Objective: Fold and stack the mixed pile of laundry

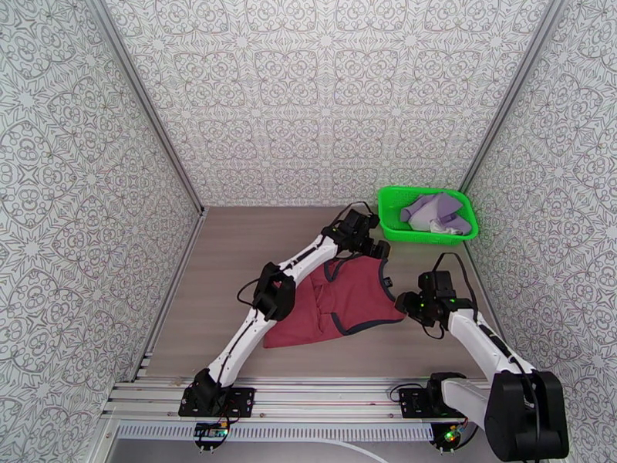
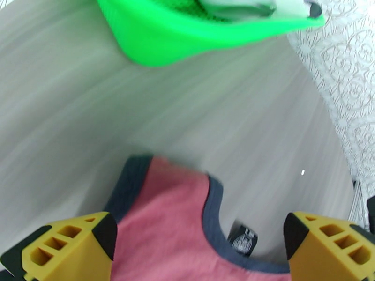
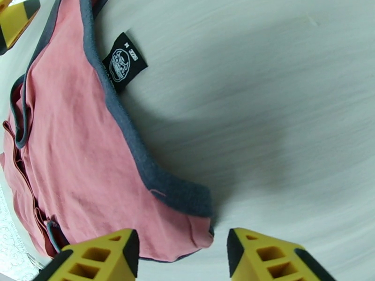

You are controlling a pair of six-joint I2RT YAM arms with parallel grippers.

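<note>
Right up front: yellow right fingers (image 3: pixel 93 256), roughly half spread, nothing pinched, parked at the dark-trimmed armhole corner of the dark red tank top (image 3: pixel 84 136). Left fingers (image 2: pixel 65 249) spread as wide as they go, also empty, hanging over the shoulder strap on the end closest to the green basket (image 1: pixel 420 238). Tank top mostly flat on the table (image 1: pixel 231 256), just near-left of the basket, looks partly doubled on the side away from it. Lavender garment (image 1: pixel 439 210) bunched inside the basket, so nothing stacked yet.

Worries from here: shallow bite on the trim alone, then slipping out mid-lift. Or catching just the top layer and dragging the rest into a wad. Uneven pull between the two sides = crooked fold. Also left arm (image 1: pixel 239 341) stretched right across the cloth, so easy to snag.

Black neck tag (image 3: pixel 124 59): white round logo plus a clear "M". Small print beside it, maybe a size word, too tiny to swear by.
</note>
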